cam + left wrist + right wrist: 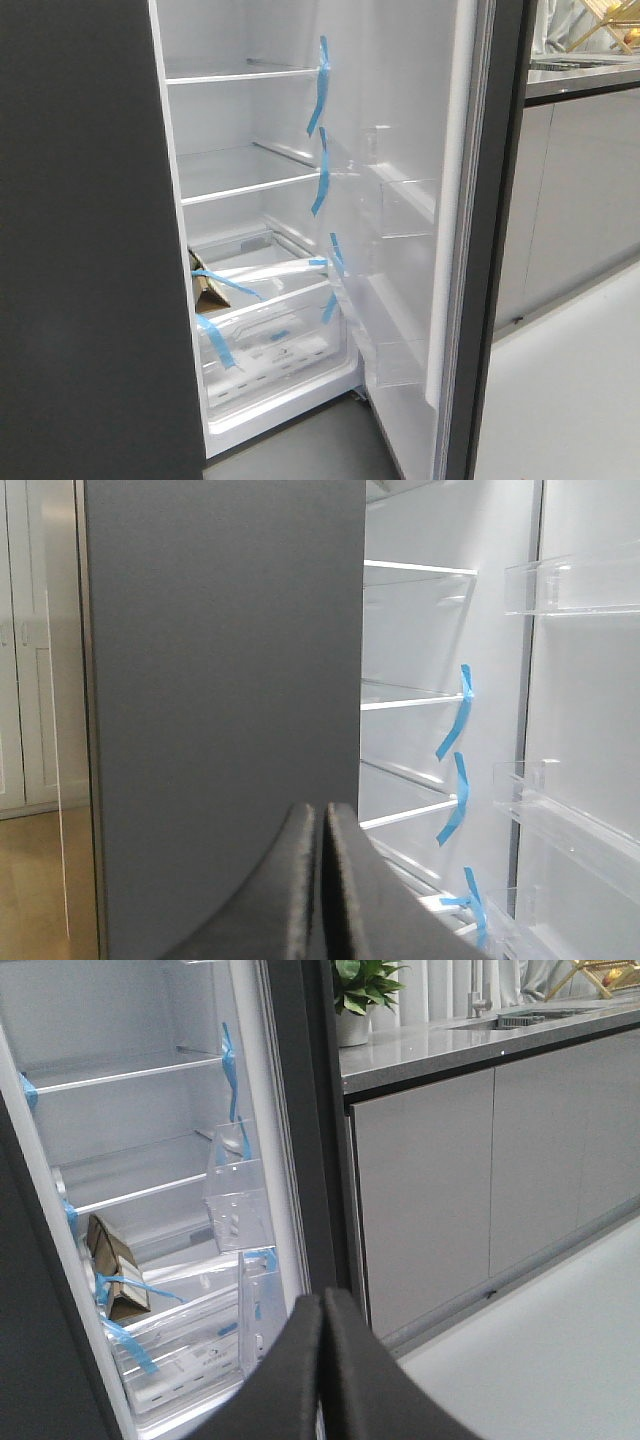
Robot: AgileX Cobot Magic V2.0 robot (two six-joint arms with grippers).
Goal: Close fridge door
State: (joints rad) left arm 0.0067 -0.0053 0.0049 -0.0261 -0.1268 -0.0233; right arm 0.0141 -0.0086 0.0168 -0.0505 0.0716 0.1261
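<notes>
The fridge door (470, 200) stands wide open at the right of the white fridge interior. Its white inner side with clear shelf bins (400, 210) faces left, and its dark grey edge faces me. In the right wrist view the door (300, 1110) is edge-on just beyond my right gripper (322, 1298), which is shut and empty. In the left wrist view my left gripper (323, 810) is shut and empty in front of a dark grey panel (220, 710), with the door's bins (580, 580) further off. Neither gripper shows in the front view.
A dark grey panel (80, 250) fills the left. Inside the fridge are glass shelves, drawers held with blue tape (318, 90), and a cardboard box (208, 292). Glossy light-grey cabinets (580, 200) under a counter stand right of the door, with a potted plant (360, 990).
</notes>
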